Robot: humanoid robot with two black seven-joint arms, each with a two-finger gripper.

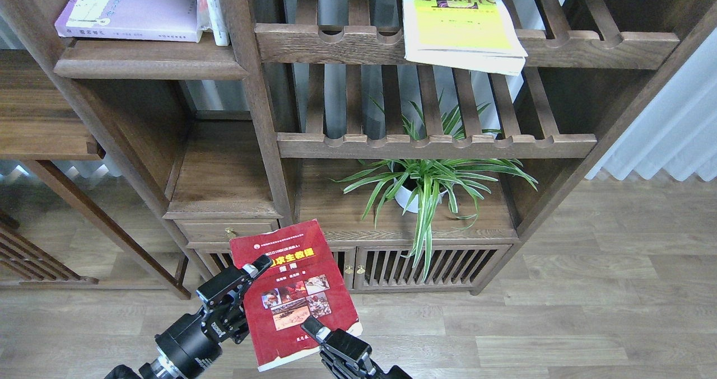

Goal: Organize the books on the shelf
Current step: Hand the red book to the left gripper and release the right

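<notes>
The red book (297, 281), with a yellow title and photos, is held tilted in the air in front of the low cabinet. My right gripper (315, 332) is shut on its lower edge, with one finger (310, 326) on the cover. My left gripper (249, 295) is open at the book's left edge, its upper fingertip (261, 265) over the cover. The pale lavender book (131, 9) lies flat on the solid shelf (151, 65) at top left. The yellow-green book (456, 20) lies on a slatted rack (588, 48) at top right, hanging over its front rail.
White-spined upright books (213, 9) stand next to the lavender book. A potted spider plant (425, 183) sits under the lower slatted rack (437, 144). A drawer and slatted cabinet doors (431, 267) are behind the red book. Wooden floor lies to the right.
</notes>
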